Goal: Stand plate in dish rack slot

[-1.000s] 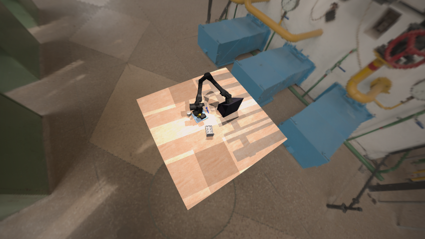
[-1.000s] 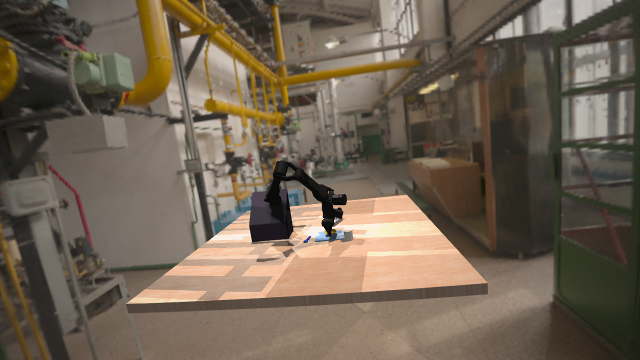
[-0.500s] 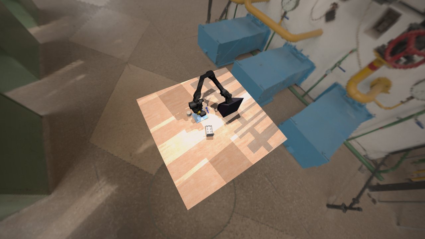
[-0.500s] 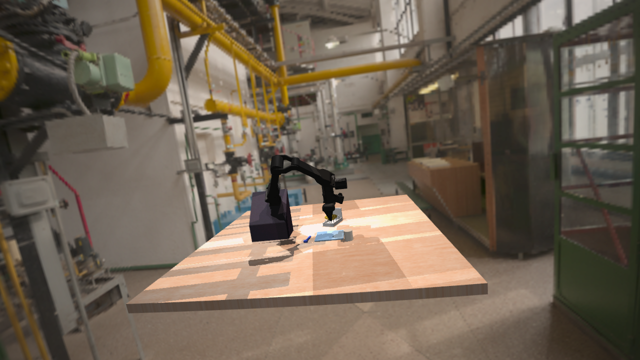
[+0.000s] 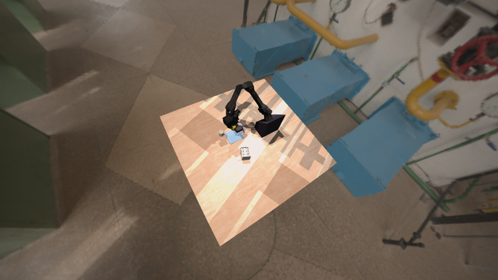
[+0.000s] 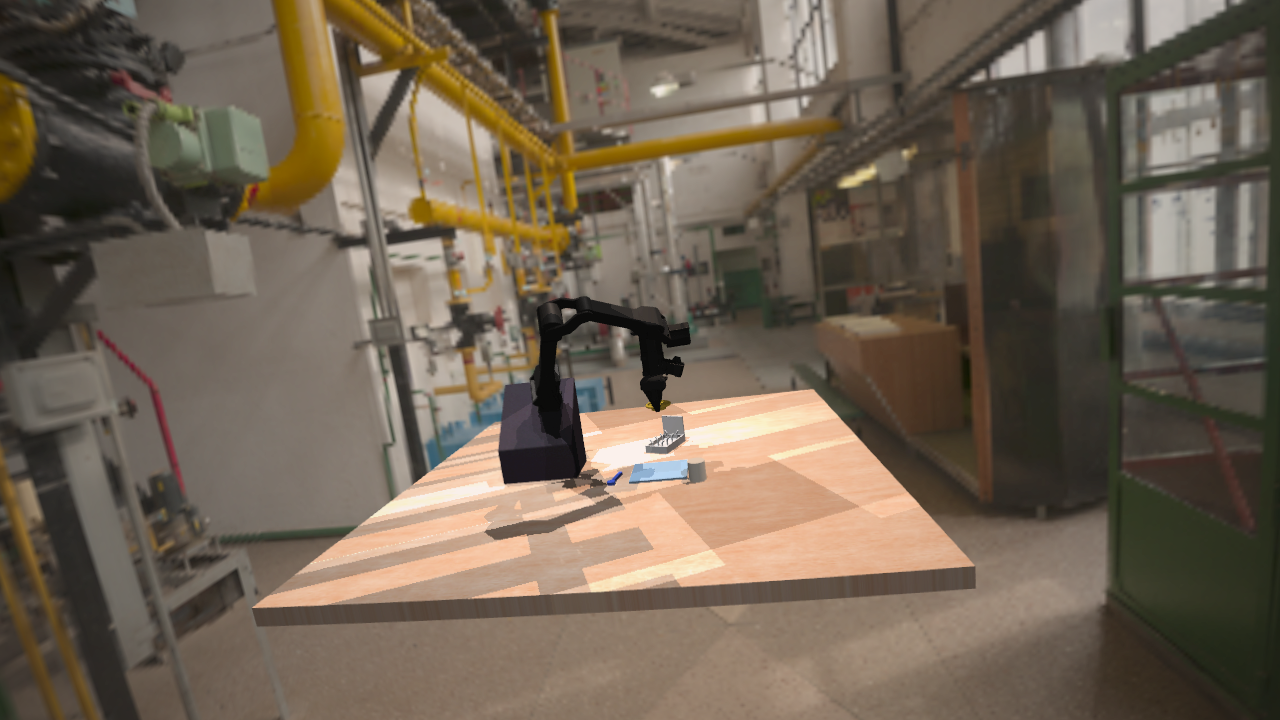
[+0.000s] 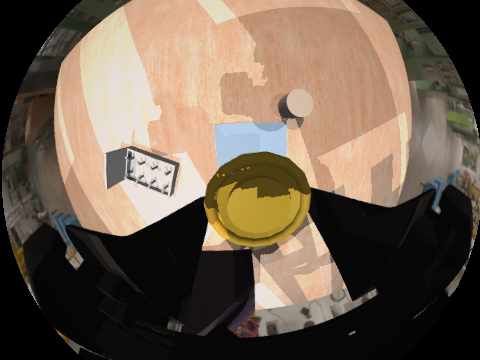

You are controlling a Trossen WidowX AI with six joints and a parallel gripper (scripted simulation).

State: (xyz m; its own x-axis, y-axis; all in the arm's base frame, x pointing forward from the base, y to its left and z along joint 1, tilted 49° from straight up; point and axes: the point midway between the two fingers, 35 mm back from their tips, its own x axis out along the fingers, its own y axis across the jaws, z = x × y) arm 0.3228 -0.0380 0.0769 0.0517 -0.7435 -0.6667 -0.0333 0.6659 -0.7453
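A round yellow plate (image 7: pixel 257 202) (image 5: pixel 233 127) is held level in the air between the two black fingers, face toward the wrist camera. My gripper (image 7: pixel 256 198) (image 6: pixel 657 407) is shut on the plate at opposite sides of its rim, well above the table. The dish rack (image 5: pixel 245 153) (image 6: pixel 665 440) (image 7: pixel 150 170) stands on the table, grey with a light base, several small upright rails and a taller panel at one end. In the wrist view it lies left of the plate. Its slots hold nothing that I can see.
A light blue mat (image 5: pixel 234 138) (image 6: pixel 648 474) (image 7: pixel 250 132) lies below the gripper. A grey cylinder (image 5: pixel 221 133) (image 6: pixel 697 471) (image 7: pixel 299 103) stands by its corner. A blue spoon-like utensil (image 5: pixel 243 129) (image 6: pixel 614 479) lies at the mat's other side. The dark arm base (image 5: pixel 269 125) (image 6: pixel 541 438) stands on the table.
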